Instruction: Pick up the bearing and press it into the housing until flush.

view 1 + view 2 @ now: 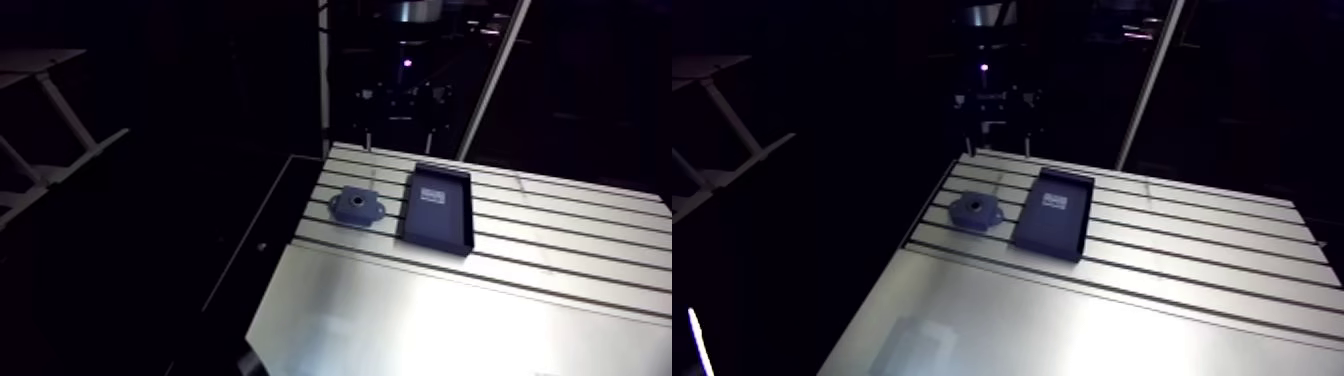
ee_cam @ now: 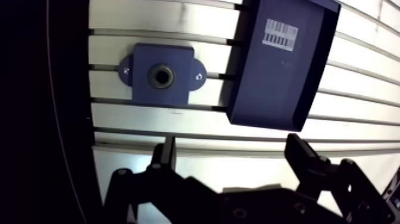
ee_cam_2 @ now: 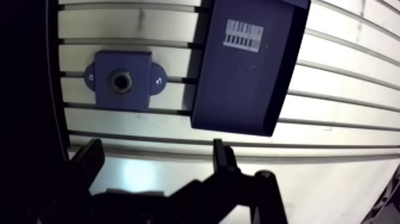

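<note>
The two black fingers (image 2: 165,156) stand wide apart with nothing between them, above the slotted table (image 2: 149,122). Ahead of them, past a couple of slots, the blue housing (image 2: 178,59) lies flat on the table, with a mounting ear on either side and its round bore facing up. A dark ring (image 2: 161,76) sits in that bore. It may be the bearing, though the view is too coarse to be sure. Just beside the housing, not touching it, lies a dark blue tray (image 2: 268,83) with a barcode label (image 2: 281,34) at its far end. In the arm view, housing and tray sit side by side in the middle of the frame, housing to the left.
</note>
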Controlling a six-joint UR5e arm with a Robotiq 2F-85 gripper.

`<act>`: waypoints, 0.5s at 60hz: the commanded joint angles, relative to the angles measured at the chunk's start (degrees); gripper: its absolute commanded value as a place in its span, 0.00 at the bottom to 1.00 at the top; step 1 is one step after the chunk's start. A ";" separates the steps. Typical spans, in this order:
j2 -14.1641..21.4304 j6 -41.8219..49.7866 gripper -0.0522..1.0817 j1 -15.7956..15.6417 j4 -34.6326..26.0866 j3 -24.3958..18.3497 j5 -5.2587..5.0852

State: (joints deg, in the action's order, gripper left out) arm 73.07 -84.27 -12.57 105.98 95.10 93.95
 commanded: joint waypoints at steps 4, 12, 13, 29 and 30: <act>4.70 -2.30 0.05 5.43 -5.06 -0.38 -2.57; 5.36 -3.47 0.05 7.29 -8.31 -1.64 -3.47; 5.36 -3.47 0.05 7.29 -8.31 -1.64 -3.47; 6.75 -4.98 0.05 9.02 -12.90 -5.43 -3.56; 6.84 -4.98 0.05 9.12 -13.24 -5.78 -3.56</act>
State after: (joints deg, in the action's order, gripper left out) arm 78.63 -88.45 -5.18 95.88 91.83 90.65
